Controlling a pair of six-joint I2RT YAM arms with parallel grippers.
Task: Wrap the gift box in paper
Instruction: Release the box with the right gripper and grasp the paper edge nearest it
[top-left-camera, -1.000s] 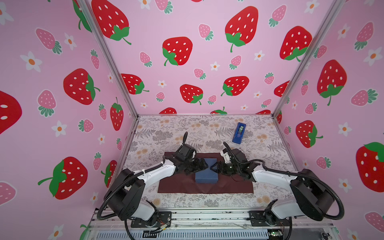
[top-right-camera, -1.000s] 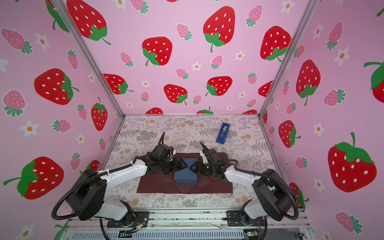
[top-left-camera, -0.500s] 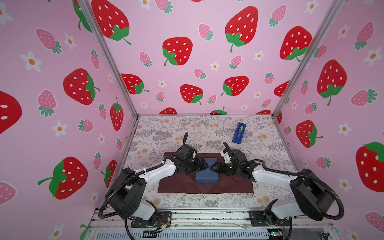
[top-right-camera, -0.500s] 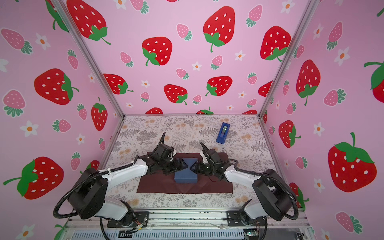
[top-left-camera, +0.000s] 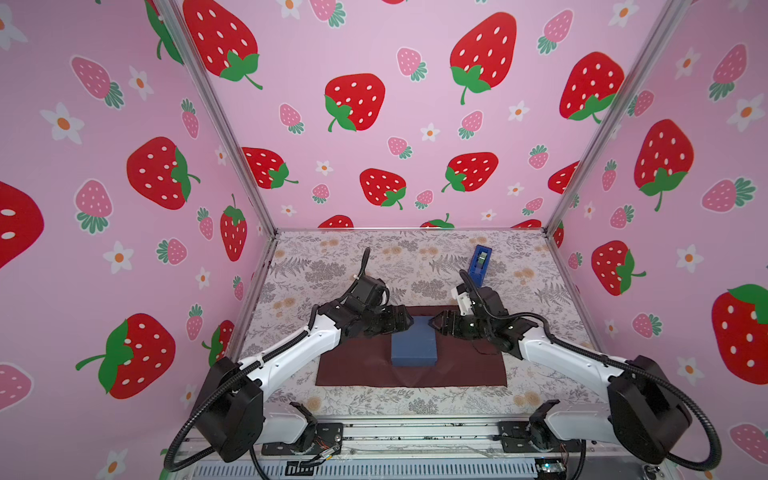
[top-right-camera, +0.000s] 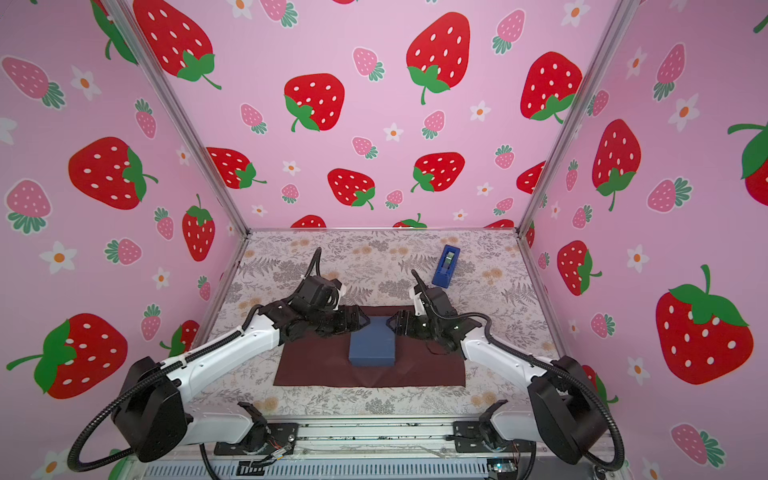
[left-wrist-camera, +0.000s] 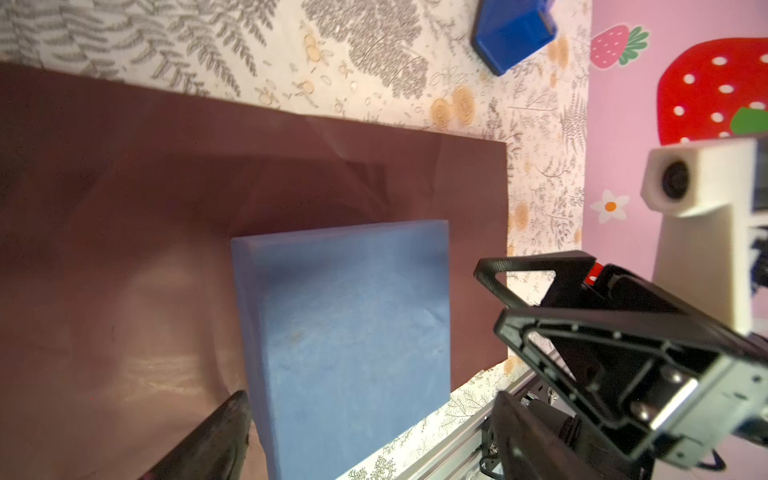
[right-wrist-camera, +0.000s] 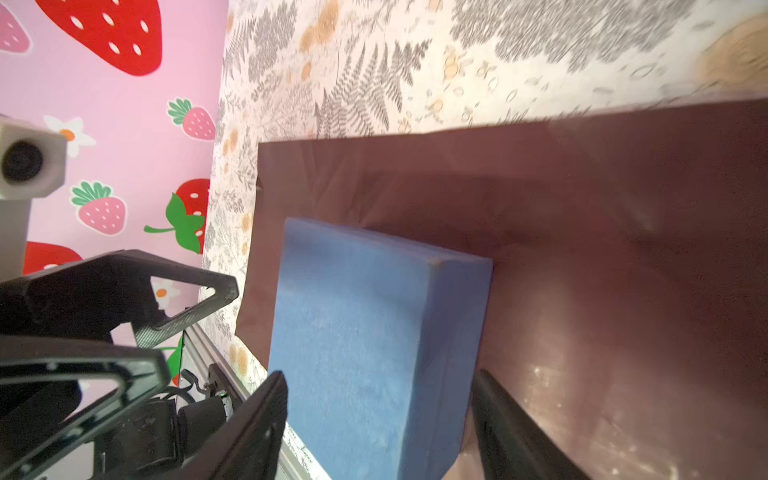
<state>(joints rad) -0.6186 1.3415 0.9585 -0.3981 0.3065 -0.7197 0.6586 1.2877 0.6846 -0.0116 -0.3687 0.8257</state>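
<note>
The slate-blue gift box (top-left-camera: 414, 340) is sitting on the maroon paper (top-left-camera: 361, 370) lying flat on the table (top-left-camera: 415, 257), as the left fingers (left-wrist-camera: 216, 436) and right fingers (right-wrist-camera: 257, 428), both spread open, are flanking its far end.

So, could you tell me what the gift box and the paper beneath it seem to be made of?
The gift box looks like matte slate-blue cardboard: sharp edges, faintly grainy, scuffed faces. The paper looks like thin maroon paper with a slight sheen: fine creases, lying flat.
</note>
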